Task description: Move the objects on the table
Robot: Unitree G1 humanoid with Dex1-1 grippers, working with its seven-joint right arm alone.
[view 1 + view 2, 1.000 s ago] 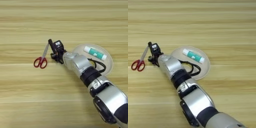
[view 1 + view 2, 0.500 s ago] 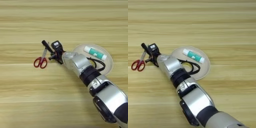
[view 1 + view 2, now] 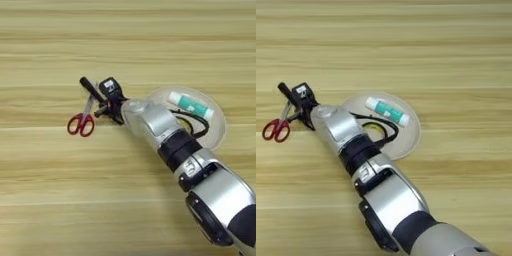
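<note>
Left of the plate [image 3: 218, 134] holding the glue stick [image 3: 190, 105], my gripper [image 3: 95, 100] straddles the red-handled scissors [image 3: 82, 119] with fingers spread around the blades; they look light, stiff and slippery, best pinched near the pivot.

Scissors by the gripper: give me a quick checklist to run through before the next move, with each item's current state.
1. Scissors lie flat on the table, red handles toward the robot: ok.
2. Gripper is over the blades: ok.
3. Gripper closed on the blades: cannot tell.
4. Glue stick lies inside the plate, away from the gripper: ok.
5. Forearm crosses the plate's left rim; contact: cannot tell.
6. Bare wood around the scissors' handles: ok.
</note>
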